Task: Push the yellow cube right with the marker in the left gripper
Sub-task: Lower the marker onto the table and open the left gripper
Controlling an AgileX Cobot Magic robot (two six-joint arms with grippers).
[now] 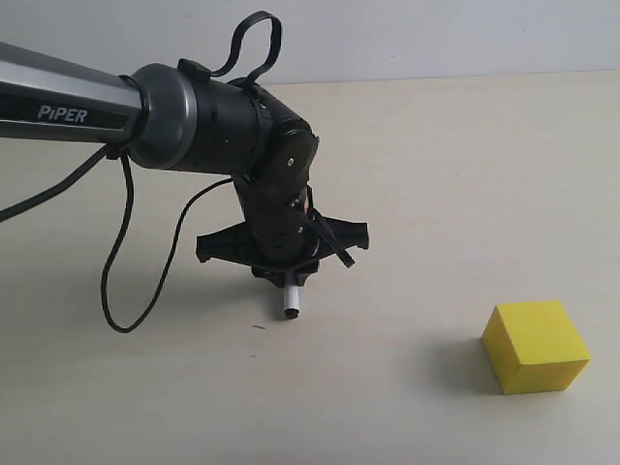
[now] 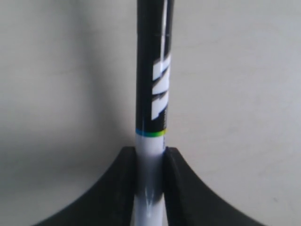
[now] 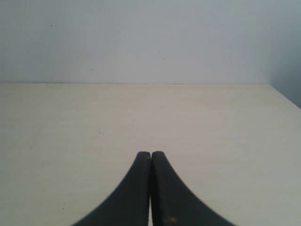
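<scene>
arm (image 1: 87, 107): mine, black-grey, reaches in from left over bench (image 1: 436, 174)
left pincer (image 1: 287, 273): pointing down, clenched on marker (image 1: 291, 302)
right pincer (image 3: 150, 157): fingers pressed together, nothing between
yellow cube (image 1: 536, 345): on bench, well right of marker, untouched
marker: upright, end poking below left pincer; bench contact unclear

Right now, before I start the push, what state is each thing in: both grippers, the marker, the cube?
left gripper: shut on the marker
marker: pointing down, one end poking out below the jaws toward the table; whether it touches cannot be told
yellow cube: resting flat on the table, well apart from the marker, untouched
right gripper: shut, holding nothing
</scene>
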